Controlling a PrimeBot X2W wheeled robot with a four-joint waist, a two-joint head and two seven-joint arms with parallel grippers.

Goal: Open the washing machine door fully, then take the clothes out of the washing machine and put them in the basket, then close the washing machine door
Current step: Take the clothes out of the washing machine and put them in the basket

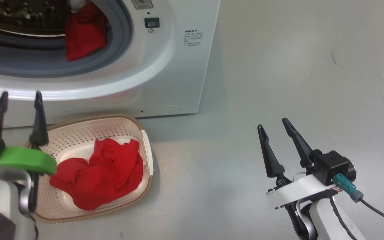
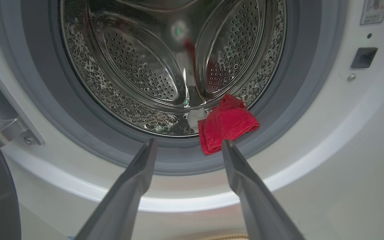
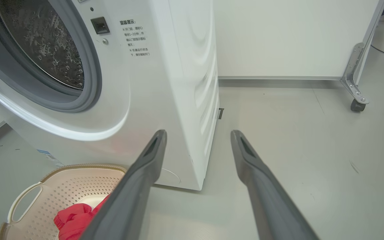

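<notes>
The left pincer (image 1: 21, 95) gapes empty before the washing machine (image 1: 165, 66); the right pincer (image 1: 272, 123), equally wide and empty, hangs over the floor (image 1: 278, 83). A red garment (image 2: 227, 123) droops outward over the grey ring (image 2: 178, 158), with a white cloth (image 2: 195, 116) beside it in the left wrist view. More red clothes (image 1: 105, 176) lie in the basket (image 1: 112, 124) below. Beyond stands a wheeled panel (image 3: 295, 33), perhaps a partition.

One washing machine (image 1: 178, 66), one basket (image 1: 78, 133), two tools — the left tool (image 1: 21, 95) and the right tool (image 1: 272, 123) — and three bits of laundry: one red heap (image 1: 105, 173) in the basket, one red garment (image 2: 227, 123) and one small white cloth (image 2: 194, 116) at the lip of the drum (image 2: 138, 66).
</notes>
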